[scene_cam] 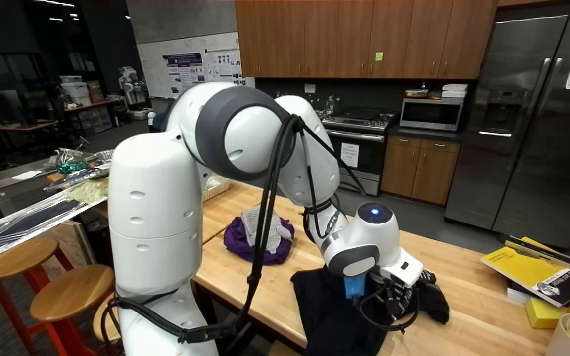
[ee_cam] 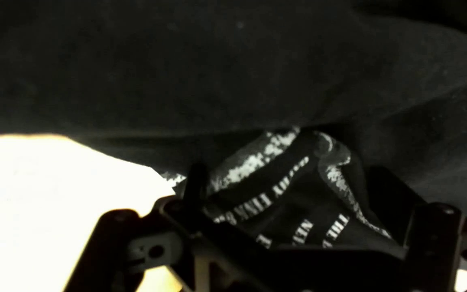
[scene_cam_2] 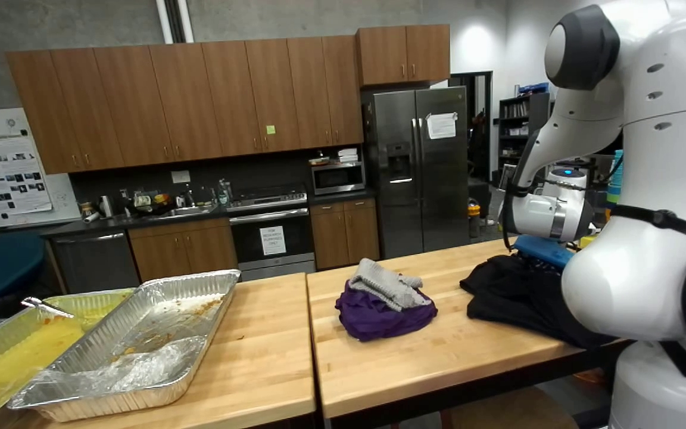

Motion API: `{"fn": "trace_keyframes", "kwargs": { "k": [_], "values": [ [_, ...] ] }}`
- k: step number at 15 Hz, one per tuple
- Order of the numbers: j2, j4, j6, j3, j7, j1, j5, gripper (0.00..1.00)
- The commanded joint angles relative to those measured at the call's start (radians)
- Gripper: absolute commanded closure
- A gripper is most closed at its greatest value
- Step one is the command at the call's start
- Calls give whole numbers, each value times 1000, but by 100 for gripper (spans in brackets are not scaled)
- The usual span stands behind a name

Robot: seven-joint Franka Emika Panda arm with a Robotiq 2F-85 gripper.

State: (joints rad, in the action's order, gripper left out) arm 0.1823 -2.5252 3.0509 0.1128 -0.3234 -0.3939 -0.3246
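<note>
Two wooden tabletops [scene_cam_2: 453,336] face kitchen cabinets [scene_cam_2: 230,98] and a fridge [scene_cam_2: 399,196], jaws spread at black cloth [scene_cam_2: 515,298].

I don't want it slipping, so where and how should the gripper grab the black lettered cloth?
Probably grip the black cloth by its lettered folds, from above: they lie creased between the open fingers, while much of the rest looks smoother, offering less to pinch.
</note>
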Motion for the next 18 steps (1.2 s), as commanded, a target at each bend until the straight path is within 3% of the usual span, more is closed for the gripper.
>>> {"fn": "trace_keyframes", "kwargs": {
  "k": [1,12,18],
  "values": [
    [26,47,-4,91,18,44,23,0],
    [99,139,1,230,12,103,93,0],
    [122,213,-5,228,5,103,78,0]
  ]
}}
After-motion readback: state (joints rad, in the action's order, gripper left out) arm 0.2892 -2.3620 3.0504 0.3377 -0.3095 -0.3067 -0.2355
